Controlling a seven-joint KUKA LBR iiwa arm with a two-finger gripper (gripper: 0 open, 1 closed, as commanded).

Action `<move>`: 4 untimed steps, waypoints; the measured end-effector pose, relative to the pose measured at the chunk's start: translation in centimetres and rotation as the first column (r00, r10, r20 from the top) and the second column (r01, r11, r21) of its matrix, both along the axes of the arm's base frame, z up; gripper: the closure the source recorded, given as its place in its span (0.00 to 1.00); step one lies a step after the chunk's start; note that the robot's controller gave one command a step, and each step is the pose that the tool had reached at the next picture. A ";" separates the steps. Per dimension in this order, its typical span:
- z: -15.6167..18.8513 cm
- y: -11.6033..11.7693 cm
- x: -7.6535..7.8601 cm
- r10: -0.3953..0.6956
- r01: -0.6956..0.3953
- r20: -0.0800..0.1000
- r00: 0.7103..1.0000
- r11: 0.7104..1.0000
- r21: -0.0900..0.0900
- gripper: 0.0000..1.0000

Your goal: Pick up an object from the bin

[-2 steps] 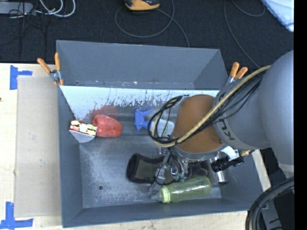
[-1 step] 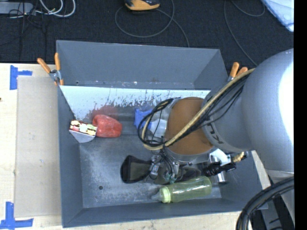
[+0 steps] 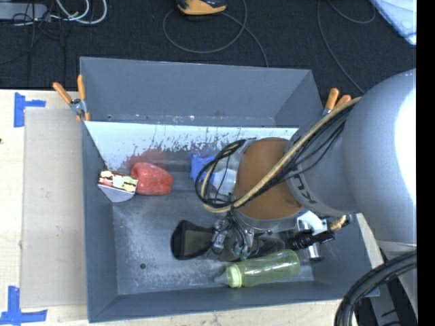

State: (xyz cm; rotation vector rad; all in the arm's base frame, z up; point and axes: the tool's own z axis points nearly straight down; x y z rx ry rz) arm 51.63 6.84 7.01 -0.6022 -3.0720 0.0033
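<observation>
**Q:** What is seen in the bin?

**A:** A grey metal bin (image 3: 136, 243) is viewed from above. A translucent green bottle (image 3: 266, 269) with a pale cap is laid on its side along the near wall, cap to the left.

**Q:** Where is the gripper placed?

**A:** The gripper (image 3: 231, 242) is seen low over the floor, just behind the bottle's capped end. It is under the arm's orange-brown cover (image 3: 268, 182) and looped black cables. Whether it is open or closed cannot be told, as it is hidden by its own hardware.

**Q:** Which object is nearest to it?

**A:** A black paddle-shaped object (image 3: 189, 240) is laid flat just behind and left of the bottle's cap. Its right end is right against the gripper. Whether it is gripped cannot be made out.

**Q:** What else is there?

**A:** Well behind and left of the bottle, a red lumpy object (image 3: 153, 179) is seen. A small white, yellow and red packet (image 3: 115, 182) is touching its left side. A blue object (image 3: 201, 165) is partly covered by the cables, farther behind the bottle.
</observation>
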 end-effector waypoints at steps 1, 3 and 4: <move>1.3 -0.1 -0.3 -0.001 0.001 -0.012 1.000 1.000 -0.001 1.00; 6.1 -0.1 -0.3 0.001 -0.001 -0.014 1.000 1.000 -0.001 1.00; 8.7 -0.1 -0.1 0.002 -0.002 -0.006 1.000 1.000 0.000 1.00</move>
